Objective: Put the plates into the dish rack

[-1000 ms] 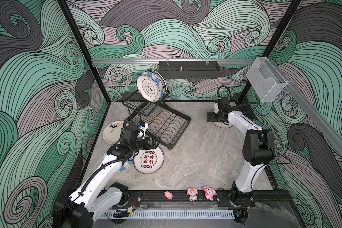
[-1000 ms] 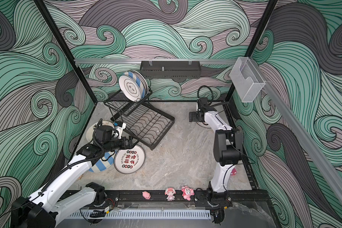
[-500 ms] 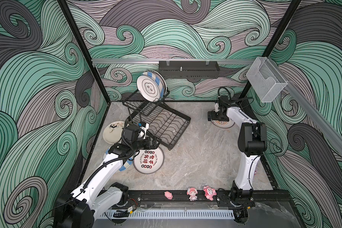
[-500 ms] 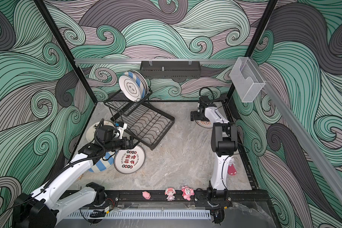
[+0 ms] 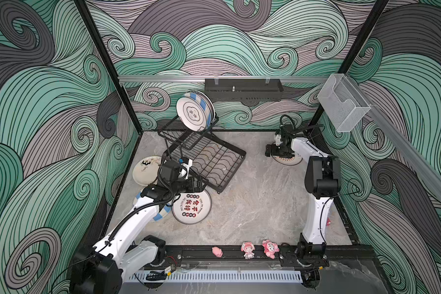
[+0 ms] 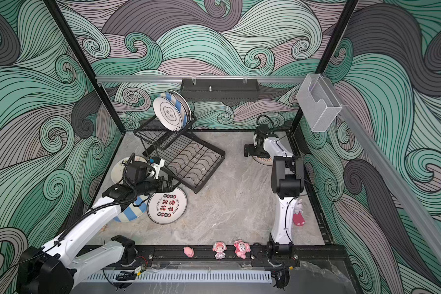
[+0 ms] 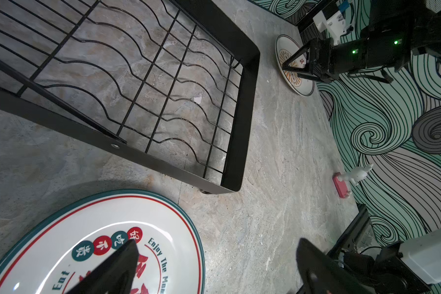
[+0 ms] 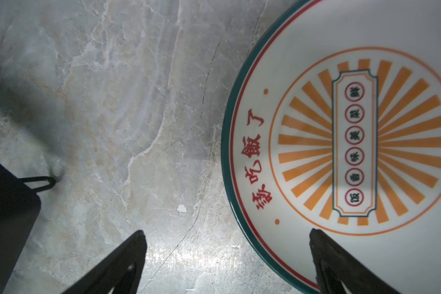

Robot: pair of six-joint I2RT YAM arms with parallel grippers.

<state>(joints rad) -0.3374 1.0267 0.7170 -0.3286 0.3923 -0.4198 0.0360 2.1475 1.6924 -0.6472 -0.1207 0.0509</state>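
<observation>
Several plates (image 5: 194, 112) were stood in the dish rack's (image 7: 243, 114) upper tier; four were left flat on the bench (image 5: 252, 203). The left gripper (image 7: 217, 243) and right gripper (image 8: 227, 232) were held wide open, empty.

Even soft light, sharp, faint glare

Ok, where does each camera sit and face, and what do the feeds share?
Top views: high at the front, facing down and back over the table; left arm, right arm and dish rack show.
Left wrist: on the left arm, facing past the red-lettered plate and dish rack toward the right arm; the open left end effector shows.
Right wrist: on the right arm, facing down at the sunburst plate; the open right end effector shows.
Shared: every view shows the sunburst plate.
</observation>
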